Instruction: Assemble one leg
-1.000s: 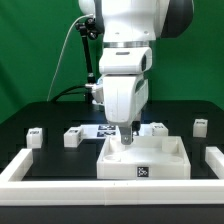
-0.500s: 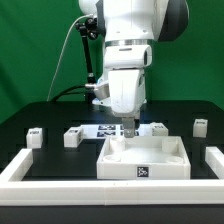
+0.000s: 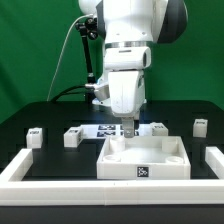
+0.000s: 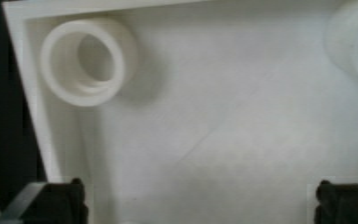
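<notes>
Leg (image 3: pixel 73 137) rests on the desk (image 3: pixel 22 120), off the end effector (image 3: pixel 126 137) toward the exterior view's left. The end effector gapes empty above the tray (image 3: pixel 118 168). Rise clear, centre squarely over it, then close.

Leg, four alike; small white stubby blocks, each with a black-and-white square tag.
- First leg (image 3: pixel 35 135): upright on the dark counter (image 3: pixel 55 118), far toward the exterior view's left.
- Second leg (image 3: pixel 73 137): near the first, apart from it.
- Third leg (image 3: pixel 200 126): far toward the exterior view's right.
- Fourth leg (image 3: pixel 155 128): mid-counter, partly hidden; pose unclear.
</notes>
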